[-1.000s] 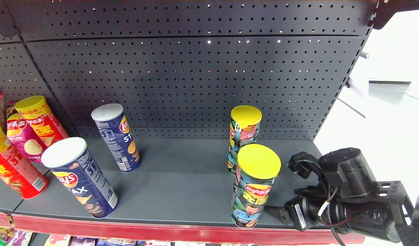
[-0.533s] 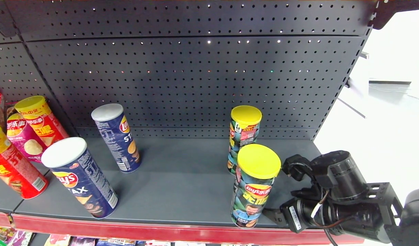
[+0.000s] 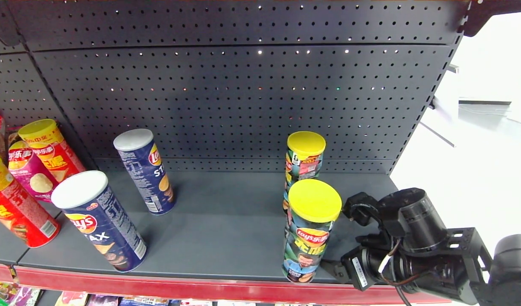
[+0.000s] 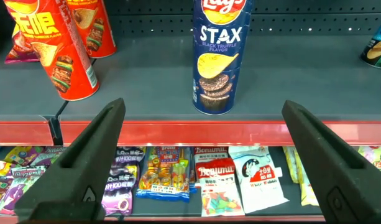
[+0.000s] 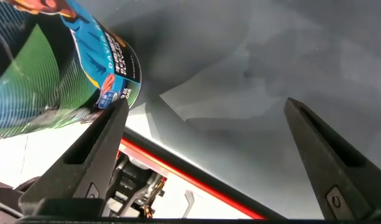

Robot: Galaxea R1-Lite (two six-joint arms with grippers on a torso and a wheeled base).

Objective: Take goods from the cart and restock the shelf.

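Right claw [image 5: 204,106] is spread wide, gripping nothing. One finger sits right by the base of the front yellow-lidded can [image 3: 311,229], and the other is out over bare shelf [image 3: 226,229]. Can't tell if that finger's actually touching it. My guess: the can's already set down, and the claw is low like that so it can nudge the can straight or slide out without tipping it.

That can stands just inside the red front lip [image 3: 200,290], with its twin [image 3: 305,163] right behind it toward the pegboard [image 3: 243,97]. So it looks like a row getting filled back to front.

Well off to the robot's left of it are the front blue can [image 3: 101,221] and the rear blue can [image 3: 145,170], then the red cans [image 3: 18,216] beyond those.

Left claw [image 4: 204,106] is wide open and empty too. It's hanging out in front of the lip near the front blue can, probably just parked.
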